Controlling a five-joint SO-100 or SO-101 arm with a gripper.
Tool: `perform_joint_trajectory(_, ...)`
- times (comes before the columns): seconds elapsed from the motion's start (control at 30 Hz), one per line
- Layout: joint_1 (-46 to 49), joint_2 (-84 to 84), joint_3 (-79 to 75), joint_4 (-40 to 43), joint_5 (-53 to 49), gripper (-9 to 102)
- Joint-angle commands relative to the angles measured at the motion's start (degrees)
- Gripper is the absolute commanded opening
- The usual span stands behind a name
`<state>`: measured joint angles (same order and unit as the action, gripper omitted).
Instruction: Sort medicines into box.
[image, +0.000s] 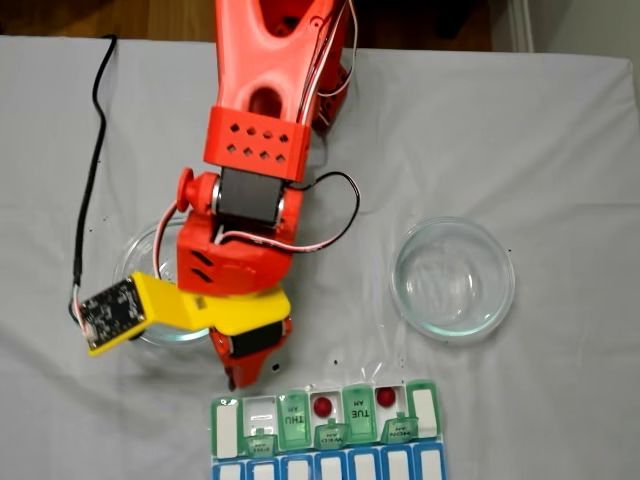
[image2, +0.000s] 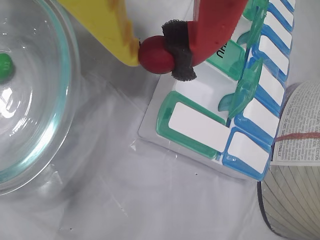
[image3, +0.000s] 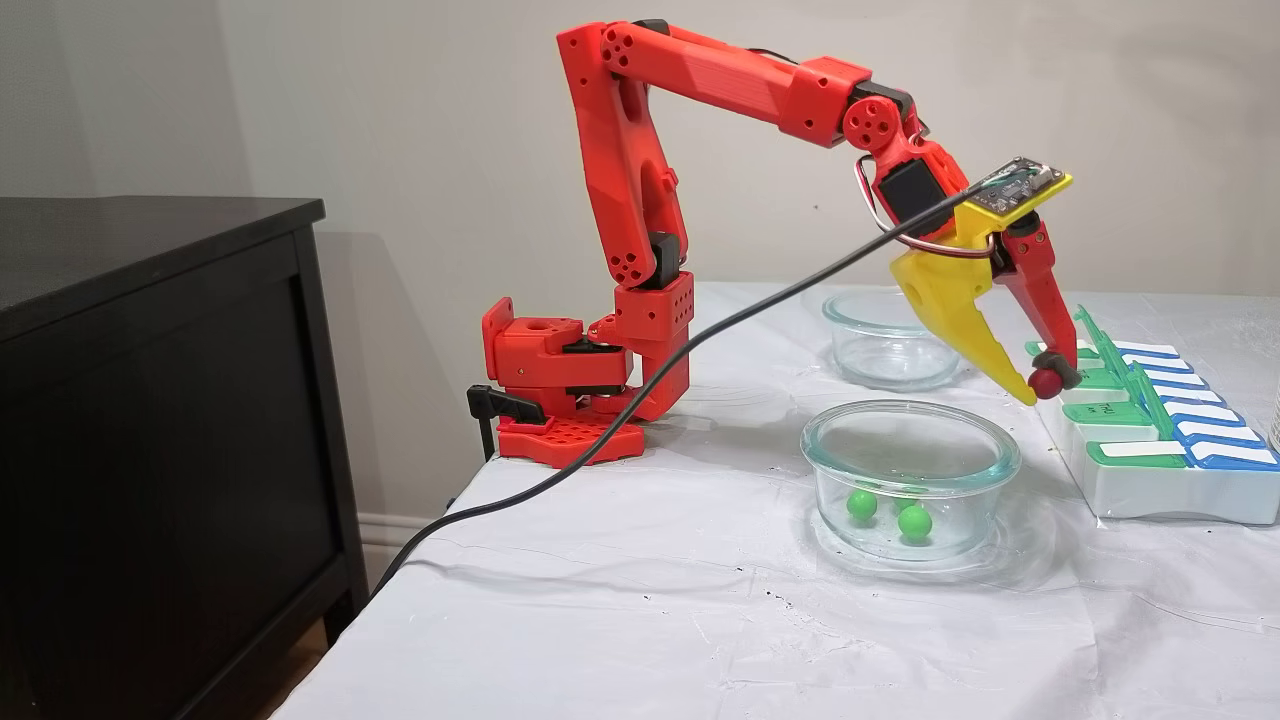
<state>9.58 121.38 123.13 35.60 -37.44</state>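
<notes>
In the side fixed view, two green balls (image3: 862, 504) are lying in the near glass bowl (image3: 985, 466), left of the pill box (image3: 1160, 490). The gripper (image3: 1044, 385) is pinching a red ball (image3: 1047, 382) just above the box's near end. The wrist view is showing that ball (image2: 156, 55) squeezed between yellow and padded red fingers. The top fixed view is showing two red balls (image: 322, 406) sitting in open cells.

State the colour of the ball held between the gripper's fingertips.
Glossy red. The ball is pinched in the gripper, clearest in the wrist view.
</notes>
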Motion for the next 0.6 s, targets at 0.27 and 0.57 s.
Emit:
perform_joint_trajectory(0.27, -2.72, -7.47, -11.25, -6.68, 1.49, 0)
perform_joint_trajectory(0.57, -4.04, -12.3, -16.61, -4.57, 1.93, 0)
